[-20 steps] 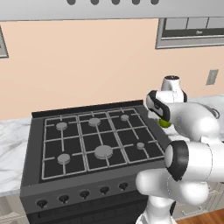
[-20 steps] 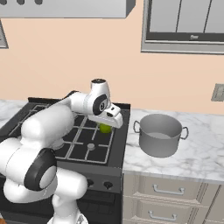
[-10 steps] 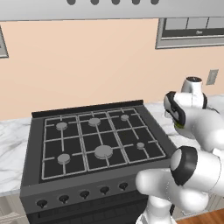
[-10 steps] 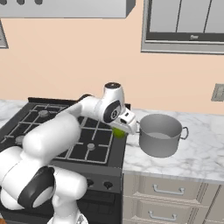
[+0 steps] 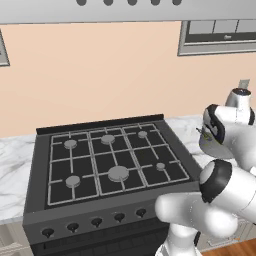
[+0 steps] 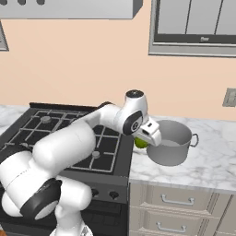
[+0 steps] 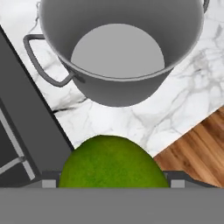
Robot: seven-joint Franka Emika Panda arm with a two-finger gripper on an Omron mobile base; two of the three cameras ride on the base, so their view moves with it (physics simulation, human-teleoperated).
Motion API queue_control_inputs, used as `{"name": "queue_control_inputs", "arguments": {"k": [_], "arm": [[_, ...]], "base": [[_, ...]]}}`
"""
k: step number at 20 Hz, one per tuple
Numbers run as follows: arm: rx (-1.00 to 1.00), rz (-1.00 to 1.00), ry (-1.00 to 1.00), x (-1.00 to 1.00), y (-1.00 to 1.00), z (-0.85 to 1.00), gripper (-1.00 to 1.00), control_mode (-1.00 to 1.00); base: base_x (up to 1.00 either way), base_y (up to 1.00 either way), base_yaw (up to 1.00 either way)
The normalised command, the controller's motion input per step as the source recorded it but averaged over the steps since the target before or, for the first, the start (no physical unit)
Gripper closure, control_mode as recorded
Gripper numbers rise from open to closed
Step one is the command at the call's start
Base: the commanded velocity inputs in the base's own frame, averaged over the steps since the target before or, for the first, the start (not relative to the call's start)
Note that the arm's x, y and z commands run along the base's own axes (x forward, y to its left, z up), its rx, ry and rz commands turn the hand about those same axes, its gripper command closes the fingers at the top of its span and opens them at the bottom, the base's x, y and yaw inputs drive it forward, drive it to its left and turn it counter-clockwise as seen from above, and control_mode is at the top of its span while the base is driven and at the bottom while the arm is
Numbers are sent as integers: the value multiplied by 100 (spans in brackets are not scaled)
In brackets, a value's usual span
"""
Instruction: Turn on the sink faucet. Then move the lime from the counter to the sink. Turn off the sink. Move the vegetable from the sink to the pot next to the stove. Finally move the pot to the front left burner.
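My gripper [image 6: 143, 139] is shut on the lime [image 6: 140, 143], a small glossy green fruit, and holds it above the counter [image 6: 212, 166] just left of the pot [image 6: 172, 142]. The lime [image 7: 113, 162] bulges large at the bottom of the hand view, with the grey steel pot [image 7: 118, 52] and one of its side handles ahead of it. The pot's inside looks bare. In the left base view the hand [image 5: 215, 135] hangs to the right of the stove [image 5: 107, 160], and a sliver of the pot [image 5: 209, 146] shows behind it.
The black stove [image 6: 69, 133] with its grates borders the counter strip on the left. Beige drawers [image 6: 179, 203] sit below the marble. A wall outlet [image 6: 229, 97] is at the right, and a wood floor [image 7: 197, 162] shows past the counter's front edge.
The arm has swung right from over the stove's right side, carrying the lime to the pot's left rim. The pot has not moved.
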Motion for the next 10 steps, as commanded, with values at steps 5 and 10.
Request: {"name": "queue_control_inputs", "arguments": {"k": [5, 10], "arm": [[1, -2, 0, 29, -57, 11, 100, -100], [4, 0, 0, 28, -47, 0, 100, -100]], "base": [[0, 0, 0], [0, 0, 0]]}}
